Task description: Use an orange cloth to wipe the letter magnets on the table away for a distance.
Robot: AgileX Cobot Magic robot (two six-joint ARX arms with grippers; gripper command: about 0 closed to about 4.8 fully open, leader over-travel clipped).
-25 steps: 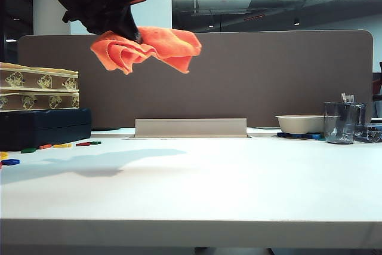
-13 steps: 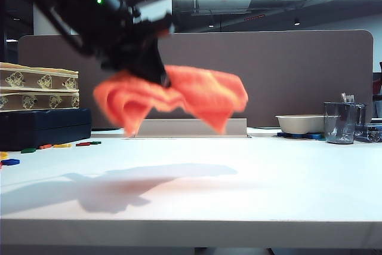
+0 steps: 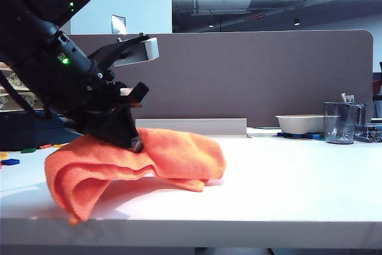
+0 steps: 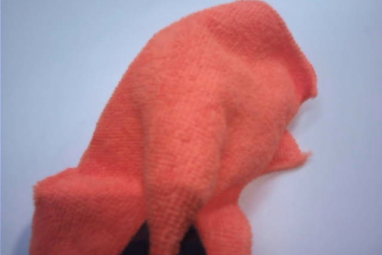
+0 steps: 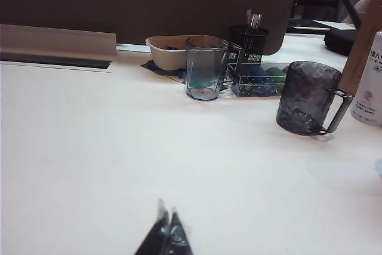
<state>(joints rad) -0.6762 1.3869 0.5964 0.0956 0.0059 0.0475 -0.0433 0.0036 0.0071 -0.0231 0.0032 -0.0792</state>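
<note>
My left gripper (image 3: 134,141) is shut on the orange cloth (image 3: 119,165), which lies rumpled on the white table (image 3: 286,177) left of centre, one end hanging at the front edge. In the left wrist view the orange cloth (image 4: 203,141) fills most of the picture, and a fold of it is pinched between the dark fingers (image 4: 138,244). A few letter magnets (image 3: 11,161) lie at the far left of the table behind the arm; others are hidden. My right gripper (image 5: 168,218) is shut and holds nothing, well above bare table.
A brown partition (image 3: 268,76) runs along the back, with a grey cable tray (image 3: 191,126) at its foot. At the right stand a bowl (image 3: 298,123), a clear glass (image 5: 205,67), a dark mug (image 5: 307,98), a pen cup (image 5: 248,40) and a can (image 5: 369,82). Boxes are stacked at the left.
The left arm has swung down and toward the camera, carrying the cloth from high in the air onto the table. The right gripper has not moved.
</note>
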